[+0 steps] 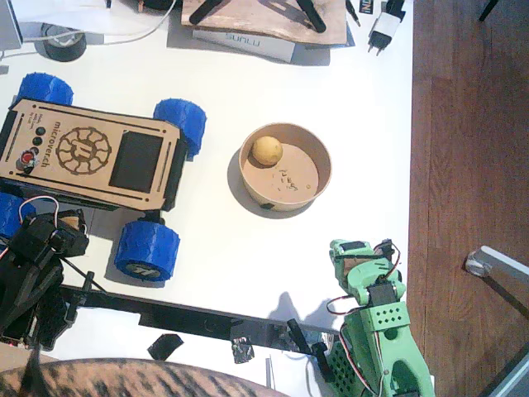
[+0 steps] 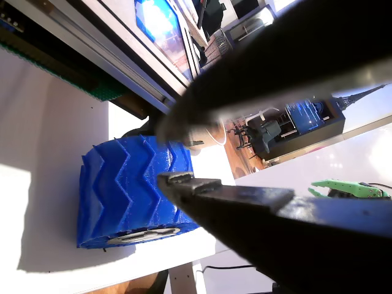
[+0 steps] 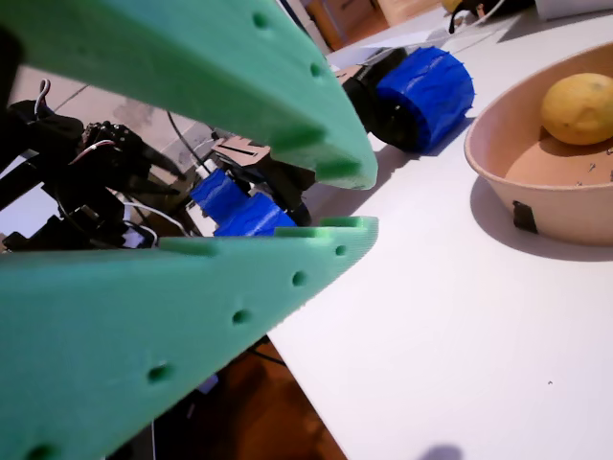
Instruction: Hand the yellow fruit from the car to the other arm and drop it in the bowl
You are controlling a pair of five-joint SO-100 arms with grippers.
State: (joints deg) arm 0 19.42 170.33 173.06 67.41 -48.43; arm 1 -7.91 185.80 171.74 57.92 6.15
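The yellow fruit (image 1: 267, 150) (image 3: 577, 107) lies inside the tan bowl (image 1: 326, 169) (image 3: 536, 206), against its far-left wall. The wooden car (image 1: 91, 153) with blue wheels stands at the left, its deck bare. My left gripper (image 1: 70, 231) (image 2: 164, 153), black, hangs low beside the car's near blue wheel (image 2: 131, 190), jaws a narrow gap apart and holding nothing. The other arm's green gripper (image 1: 357, 258) (image 3: 372, 199), my right one, sits at the front right, well short of the bowl, its jaws slightly apart and empty.
A black bar (image 1: 190, 318) runs along the table's front between the arm bases. The table's right edge (image 1: 410, 207) drops to a wood floor. A tape roll (image 1: 62, 41), a board (image 1: 264, 16) and a plug (image 1: 382, 29) crowd the back. Striped fabric (image 1: 124, 380) shows at the bottom.
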